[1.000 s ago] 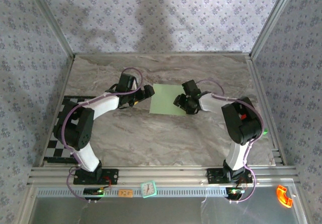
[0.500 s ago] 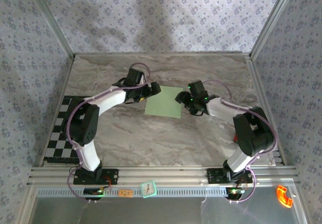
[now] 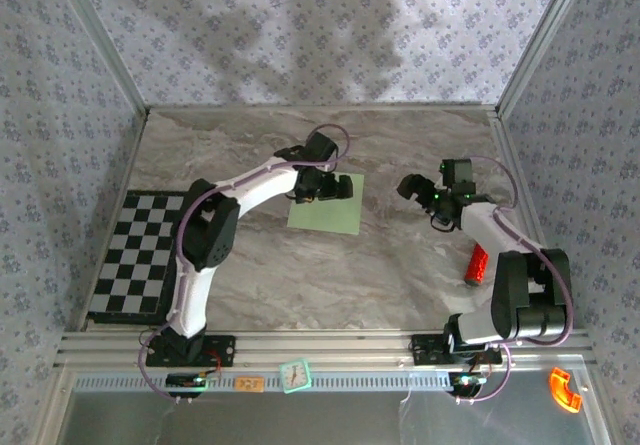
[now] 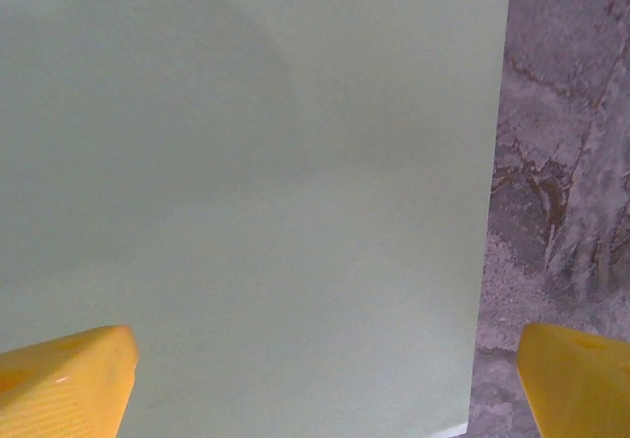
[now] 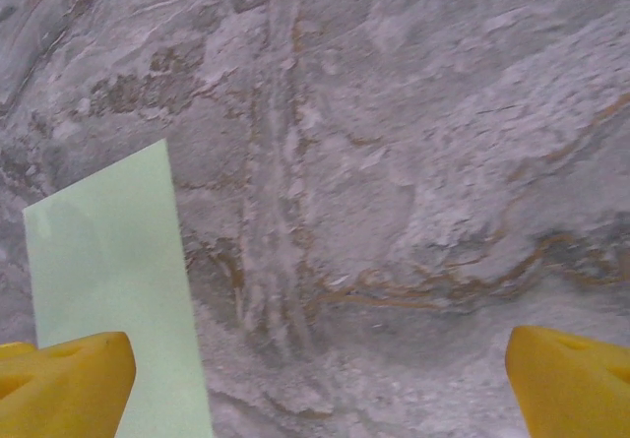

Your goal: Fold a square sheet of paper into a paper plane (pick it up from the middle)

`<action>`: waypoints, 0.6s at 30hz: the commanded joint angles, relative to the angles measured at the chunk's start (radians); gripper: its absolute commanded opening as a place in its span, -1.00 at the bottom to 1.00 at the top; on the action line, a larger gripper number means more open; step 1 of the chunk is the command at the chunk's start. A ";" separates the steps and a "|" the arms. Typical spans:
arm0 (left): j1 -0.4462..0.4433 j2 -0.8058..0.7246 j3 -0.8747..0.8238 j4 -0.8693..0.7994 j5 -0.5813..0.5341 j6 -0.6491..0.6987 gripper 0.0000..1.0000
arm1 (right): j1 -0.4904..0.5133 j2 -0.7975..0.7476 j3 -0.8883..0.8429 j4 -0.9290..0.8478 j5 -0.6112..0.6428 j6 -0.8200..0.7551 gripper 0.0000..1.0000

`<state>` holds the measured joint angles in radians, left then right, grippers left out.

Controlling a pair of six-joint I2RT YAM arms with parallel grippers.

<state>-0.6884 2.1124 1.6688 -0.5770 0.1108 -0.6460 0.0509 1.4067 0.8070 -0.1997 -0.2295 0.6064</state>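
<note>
The square sheet of paper [image 3: 322, 208] is seen lying flat and unfolded on the grey marbled bench [image 3: 400, 265], a little left of the middle of the surface, with no crease to be made out in it. In the top view the left tool [image 3: 332, 187] is held over the far part of the sheet, its arm stretched out across the bench from the near left corner. In the left wrist view the pale green sheet [image 4: 246, 182] takes up most of the frame, and its right edge is seen running up the picture with bare bench [image 4: 561, 162] beyond it. The left tool [image 4: 320, 389] is spread wide and nothing is gripped in it: one yellow finger [image 4: 64, 384] is placed over the paper and the other over the bare stone past the edge. The fingers are not touching the sheet. The right tool [image 3: 412, 187] is held well apart from the paper, to its right, above bare bench. In the right wrist view this tool [image 5: 315, 384] is likewise spread wide and empty, and two corners of the sheet [image 5: 108, 261] are seen at the lower left, just above the left yellow finger [image 5: 64, 384]. A black and white checkered mat [image 3: 140, 255] is laid along the left side of the bench.
</note>
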 commanded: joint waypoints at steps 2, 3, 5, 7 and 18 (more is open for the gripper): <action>-0.026 0.068 0.099 -0.132 0.006 0.020 0.94 | -0.026 -0.006 -0.020 -0.021 -0.052 -0.043 0.95; -0.031 0.085 0.120 -0.148 0.006 0.023 0.94 | -0.030 -0.003 -0.019 -0.023 -0.054 -0.045 0.95; -0.035 0.113 0.157 -0.186 -0.022 0.032 0.94 | -0.036 0.003 -0.021 -0.024 -0.056 -0.045 0.94; -0.036 0.134 0.185 -0.222 -0.073 0.045 0.94 | -0.038 0.006 -0.028 -0.022 -0.057 -0.045 0.93; -0.048 0.145 0.103 -0.288 -0.111 0.103 0.88 | -0.042 0.031 -0.022 -0.017 -0.057 -0.034 0.90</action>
<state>-0.7280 2.2539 1.8133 -0.7959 0.0105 -0.5735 0.0170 1.4258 0.7876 -0.2058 -0.2752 0.5823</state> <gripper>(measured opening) 0.943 0.949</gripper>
